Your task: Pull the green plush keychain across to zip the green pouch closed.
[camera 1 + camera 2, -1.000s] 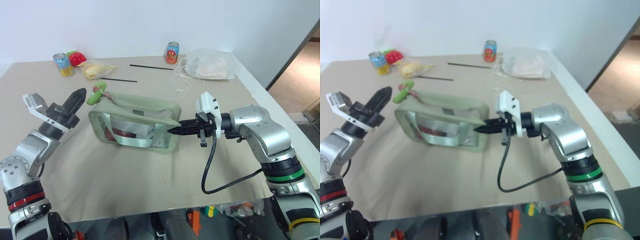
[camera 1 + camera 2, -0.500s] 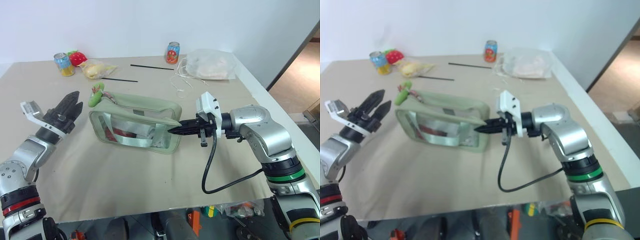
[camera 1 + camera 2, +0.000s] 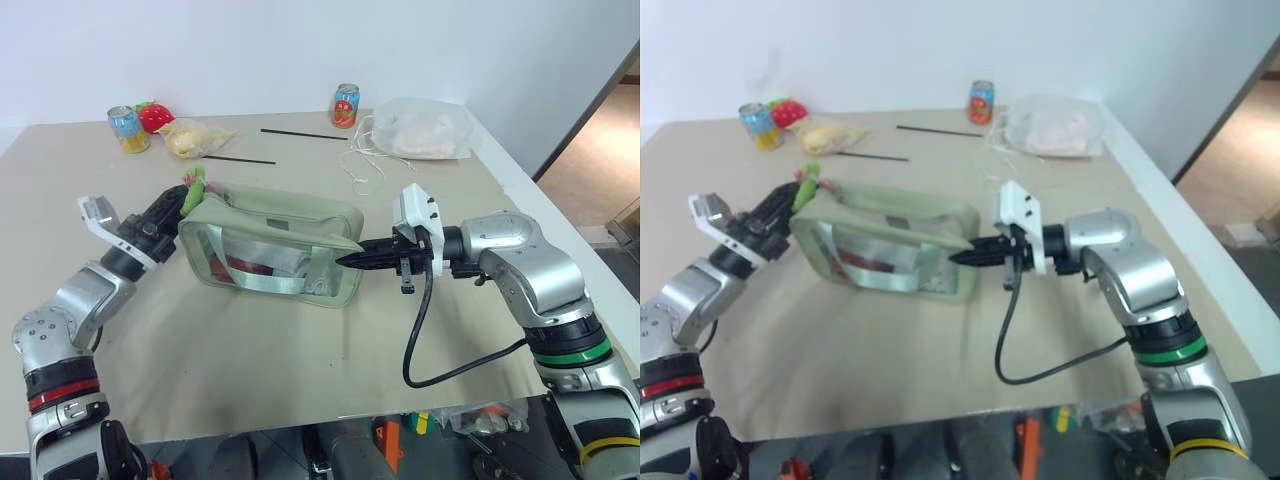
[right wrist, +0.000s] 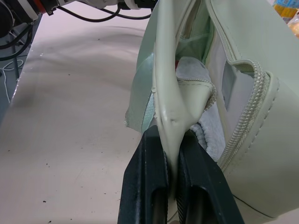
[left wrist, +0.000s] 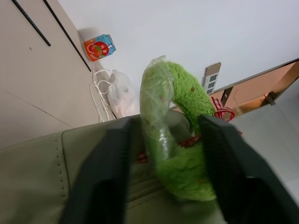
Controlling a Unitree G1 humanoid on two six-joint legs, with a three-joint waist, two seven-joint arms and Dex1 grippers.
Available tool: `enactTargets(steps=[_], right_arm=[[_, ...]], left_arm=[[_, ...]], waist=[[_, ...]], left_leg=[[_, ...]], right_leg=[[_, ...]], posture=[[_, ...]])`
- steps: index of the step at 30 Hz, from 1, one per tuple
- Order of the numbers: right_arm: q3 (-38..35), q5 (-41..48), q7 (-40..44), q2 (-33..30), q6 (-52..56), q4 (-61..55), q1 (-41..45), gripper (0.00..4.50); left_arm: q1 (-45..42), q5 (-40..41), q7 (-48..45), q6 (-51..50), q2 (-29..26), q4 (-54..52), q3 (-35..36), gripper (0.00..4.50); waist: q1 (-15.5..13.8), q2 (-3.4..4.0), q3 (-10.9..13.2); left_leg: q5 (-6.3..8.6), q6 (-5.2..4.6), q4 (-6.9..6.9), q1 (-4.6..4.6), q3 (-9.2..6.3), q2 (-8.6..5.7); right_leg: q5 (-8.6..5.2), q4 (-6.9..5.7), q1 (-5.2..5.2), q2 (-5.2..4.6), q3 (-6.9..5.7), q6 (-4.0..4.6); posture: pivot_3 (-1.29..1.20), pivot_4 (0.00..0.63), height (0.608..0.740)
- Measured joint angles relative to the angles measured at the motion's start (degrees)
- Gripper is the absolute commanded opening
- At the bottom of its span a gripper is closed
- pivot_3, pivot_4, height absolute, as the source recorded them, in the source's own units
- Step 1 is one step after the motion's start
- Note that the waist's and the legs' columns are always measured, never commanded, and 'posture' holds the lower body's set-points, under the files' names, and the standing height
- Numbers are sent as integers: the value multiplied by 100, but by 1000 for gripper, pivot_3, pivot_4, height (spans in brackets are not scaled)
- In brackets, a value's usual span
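Head views: one pale sage-green fabric pouch [image 3: 270, 245], two drink cans, one white drawstring bag [image 3: 420, 130]. My left gripper [image 3: 172, 207], well apart a second ago, now reaches the pouch's left end.

Left wrist view: fingers part-open, straddling one lime-green plush keychain [image 5: 184, 140].

Right wrist view: my right gripper [image 4: 173, 184] is clamped on the pouch edge.

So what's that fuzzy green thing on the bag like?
The keychain is a small lime-green plush charm, curved, partly in clear wrap, with red bits at its base. It stands up at the pouch's corner, by the zipper. The left claw's fingers sit on either side of it, not visibly squeezing.
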State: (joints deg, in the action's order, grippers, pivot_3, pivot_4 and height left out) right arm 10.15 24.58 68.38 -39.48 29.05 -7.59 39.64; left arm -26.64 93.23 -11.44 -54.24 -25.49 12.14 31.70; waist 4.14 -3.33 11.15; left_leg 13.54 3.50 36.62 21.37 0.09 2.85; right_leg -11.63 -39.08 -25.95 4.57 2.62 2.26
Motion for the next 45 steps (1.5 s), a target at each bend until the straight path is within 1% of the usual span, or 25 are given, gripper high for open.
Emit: enactTargets(steps=[3, 4, 10, 15, 19, 22, 24, 26, 27, 35, 36, 43, 45], right_arm=[[-3, 0, -1, 0, 0, -2, -4, 0], [-3, 0, -1, 0, 0, -2, -6, 0], [-3, -2, 8, 0, -6, -1, -10, 0], [-3, -8, 27, -1, -22, 2, -9, 0], [-3, -10, 30, 0, -23, 3, -6, 0], [-1, -11, 28, 0, -22, 3, -1, 0], [-2, -11, 25, 0, -22, 3, 0, 0], [-2, -11, 20, 0, -21, 3, 0, 0], [-2, -11, 16, 0, -21, 3, 0, 0], [-1, -15, 3, 0, -16, 3, 0, 0], [-2, -15, 3, 0, -17, 3, 0, 0], [-1, -16, 4, 1, -17, 3, 6, 0], [11, -14, 8, 21, -17, -1, 22, 0]], left_arm=[[-1, 3, -36, -5, -2, 14, 1, 68], [-2, 6, -37, -10, -2, 14, 2, 7], [-48, 154, -33, -14, -5, -39, 38, 7], [-291, 484, -3, 43, -2, -653, 2, 7], [-511, 600, 133, 7, -24, -1213, -330, 7], [-486, 486, 233, -82, -133, -1321, -616, 7], [-410, 369, 261, -122, -237, -1342, -735, 690], [-276, 316, 337, -116, -255, -1340, -735, 1197], [-244, 292, 361, -106, -255, -1337, -735, 1634], [-218, 337, 645, 131, -348, -1118, -509, 4297], [-181, 333, 689, 130, -390, -1093, -497, 4446], [-107, 365, 850, 165, -417, -1095, -457, 4446], [309, 290, 330, 5, -885, -1269, -379, 4446]], waist=[[-1, 0, 0], [-1, 0, 0], [-1, -1, 0], [-1, -1, 1], [-1, -1, 1], [0, -1, 1], [1, -1, 1], [0, -1, 1], [-2, -1, 1], [-9, -1, 1], [-9, -1, 1], [-10, -1, 1], [44, -2, 3]], left_leg=[[0, 0, 0, 0, 0, 0], [0, 1, 0, 0, 0, 0], [0, 1, 0, 1, -1, 0], [-1, 4, 0, 2, -1, 0], [-1, 6, -1, 0, 1, -2], [-2, 7, -4, -2, -1, -1], [-2, 8, -7, -4, -1, -1], [-2, 8, -8, -4, -1, -1], [-3, 8, -8, -3, -2, -1], [-4, 10, -6, -6, -1, -8], [-4, 10, -7, -6, 0, -7], [-5, 11, -6, -6, -2, -7], [-2, 15, -13, -7, 2, 0]], right_leg=[[0, 0, 0, -1, 0, 0], [0, 0, 0, -1, 0, 0], [0, 1, 0, 0, -1, 0], [0, 2, 0, -2, 0, 0], [0, 2, 1, -3, 2, -1], [0, 2, 0, 0, 2, 0], [0, 2, 0, 1, 2, 0], [0, 2, 0, 1, 1, 0], [0, 2, 0, 0, 1, 0], [0, 2, 4, -7, 3, -1], [0, 2, 4, -7, 3, -1], [0, 3, 4, -6, 2, -1], [-2, 3, -3, 4, 11, 3]], posture=[[0, 150, 740], [0, 150, 740], [0, 150, 740], [0, 150, 740], [0, 150, 740], [0, 150, 740], [0, 150, 740], [0, 150, 740], [0, 150, 740], [0, 150, 740], [0, 150, 740], [0, 150, 740], [0, 150, 740]])
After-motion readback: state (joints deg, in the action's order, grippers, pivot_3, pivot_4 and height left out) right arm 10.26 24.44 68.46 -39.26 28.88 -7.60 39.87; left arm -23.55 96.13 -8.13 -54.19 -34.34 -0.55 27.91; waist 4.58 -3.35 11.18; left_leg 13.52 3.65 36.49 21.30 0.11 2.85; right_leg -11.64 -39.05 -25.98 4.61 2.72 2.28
